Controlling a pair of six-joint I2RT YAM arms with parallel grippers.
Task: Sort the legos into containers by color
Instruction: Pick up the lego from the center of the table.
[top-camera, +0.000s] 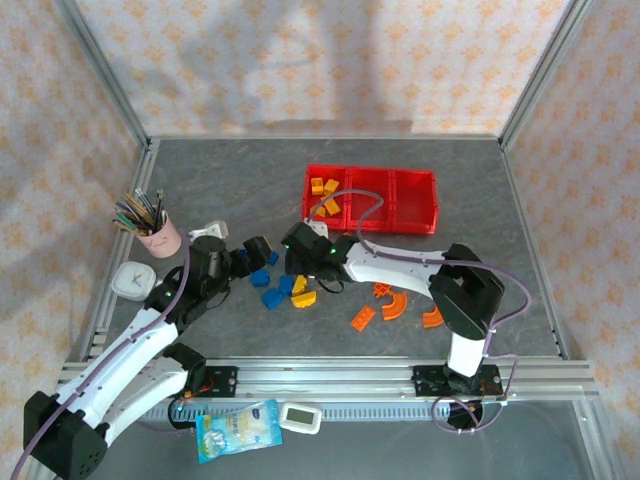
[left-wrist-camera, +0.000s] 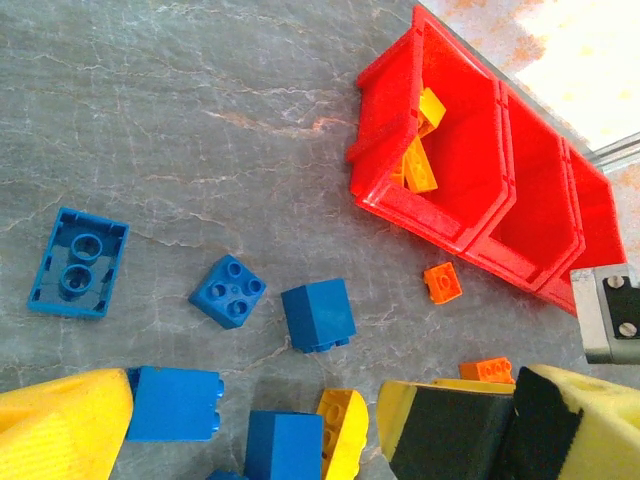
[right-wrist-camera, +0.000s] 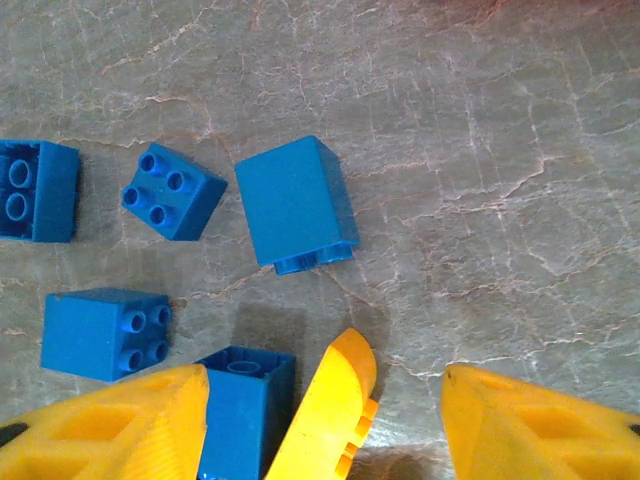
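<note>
Blue and yellow legos lie clustered on the table (top-camera: 280, 290), with orange pieces (top-camera: 392, 305) further right. My left gripper (top-camera: 252, 262) hangs open over them; between its fingers (left-wrist-camera: 60, 425) sit a blue block (left-wrist-camera: 175, 403), another blue block (left-wrist-camera: 283, 445) and a yellow curved piece (left-wrist-camera: 345, 430). My right gripper (right-wrist-camera: 325, 385) is also open, low over the table, straddling a blue block (right-wrist-camera: 240, 410) and a yellow curved piece (right-wrist-camera: 325, 440). The red containers (top-camera: 385, 215) stand behind; their left bin holds yellow pieces (left-wrist-camera: 420, 150).
A pink pencil cup (top-camera: 160, 235) stands at the left and a white round timer (top-camera: 130, 280) sits beside the left arm. More blue bricks (right-wrist-camera: 297, 203) (right-wrist-camera: 172, 192) (right-wrist-camera: 105, 332) lie just ahead of the right fingers. Small orange bricks (left-wrist-camera: 442, 282) lie near the tray.
</note>
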